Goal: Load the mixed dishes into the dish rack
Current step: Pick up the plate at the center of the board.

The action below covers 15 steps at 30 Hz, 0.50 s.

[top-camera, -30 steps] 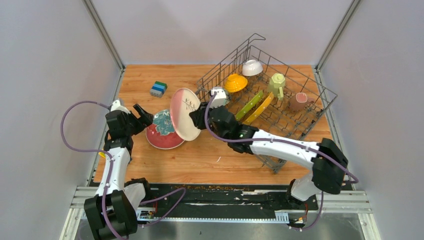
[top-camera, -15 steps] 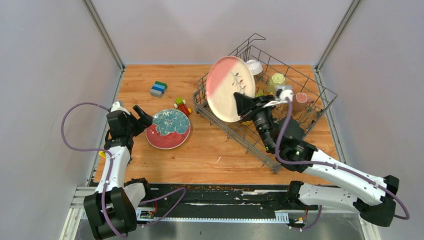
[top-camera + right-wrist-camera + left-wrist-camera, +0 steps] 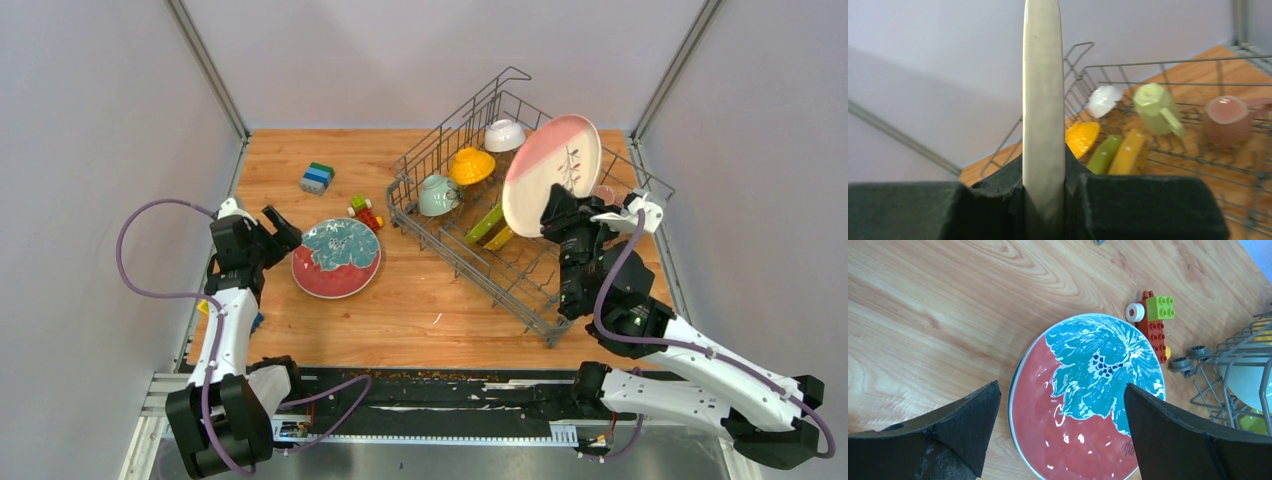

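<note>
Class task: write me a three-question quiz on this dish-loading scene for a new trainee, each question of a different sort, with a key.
1. True or false: the right end effector is shut on the rim of the round pink-and-cream ceramic plate, holding it on edge at the grey wire dish rack.
2. Which item does the open left end effector face? A) a blue glass B) the round red plate with a teal leaf pattern C) a steel pan
3. Fill in: the small pile of coloured toy bricks sits on the wooden table between the red plate and the ____.
Key: 1 true; 2 B; 3 dish rack.
</note>
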{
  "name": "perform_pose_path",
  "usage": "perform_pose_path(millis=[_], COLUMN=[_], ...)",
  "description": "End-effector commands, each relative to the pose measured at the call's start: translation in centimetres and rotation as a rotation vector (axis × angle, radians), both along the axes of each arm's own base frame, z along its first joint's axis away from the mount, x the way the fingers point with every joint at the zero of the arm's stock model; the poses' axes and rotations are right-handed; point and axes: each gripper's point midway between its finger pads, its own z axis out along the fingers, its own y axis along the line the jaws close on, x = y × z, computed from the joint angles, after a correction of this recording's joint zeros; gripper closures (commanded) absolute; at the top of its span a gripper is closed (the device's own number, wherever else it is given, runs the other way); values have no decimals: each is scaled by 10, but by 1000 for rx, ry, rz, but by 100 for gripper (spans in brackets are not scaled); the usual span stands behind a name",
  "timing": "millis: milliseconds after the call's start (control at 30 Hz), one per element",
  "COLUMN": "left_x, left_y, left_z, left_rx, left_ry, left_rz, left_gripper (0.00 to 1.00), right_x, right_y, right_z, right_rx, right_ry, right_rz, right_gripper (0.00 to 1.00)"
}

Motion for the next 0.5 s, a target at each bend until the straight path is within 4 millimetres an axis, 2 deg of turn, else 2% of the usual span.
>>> perform_pose_path(millis=[0,100,233,467], left_x=[10,11,11,12], left_y=[6,7,6,5], left_z=[23,24,22,19], left_rx=[40,41,36,23], left_ry=[-48,-47,-45,-38], left_rz=[5,4,2,2], left_gripper=[0,0,0,0], right_x=[-16,-24,-31,-21], right_y=[-63,-86,-102,-83], right_z=[7,-5,-10,-18], right_rx=[112,46,1,-140], right_ry=[50,105,133,175], right_rz=[-229,-327,-386,-398], right_gripper=[100,100,100,100])
